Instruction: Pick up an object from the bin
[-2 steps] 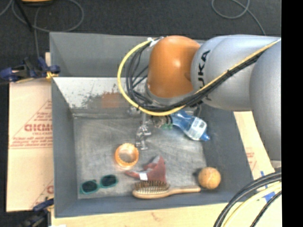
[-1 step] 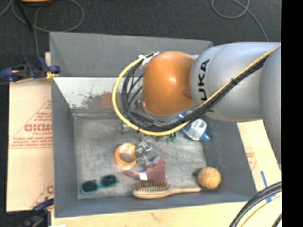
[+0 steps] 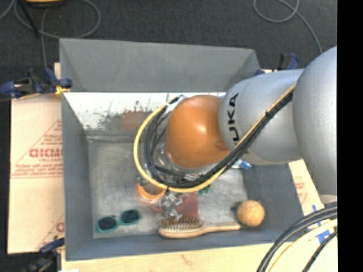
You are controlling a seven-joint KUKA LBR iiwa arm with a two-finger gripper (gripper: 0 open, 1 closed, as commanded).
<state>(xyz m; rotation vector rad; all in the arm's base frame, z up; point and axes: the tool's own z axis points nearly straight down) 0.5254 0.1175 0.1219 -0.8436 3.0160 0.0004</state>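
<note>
Brush lies nearest. Just behind it the gripper sits low, seemingly beside a dark red thing. How far it is open, I cannot tell. Likely the descent; next, centre on the thing and close.

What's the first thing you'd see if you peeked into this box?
The big silver robot arm with its round orange cover reaches from the right over the middle of the bin. Below it, along the bin's near side, lie green sunglasses on the left, a wooden hairbrush in the middle and a tan ball on the right.
</note>
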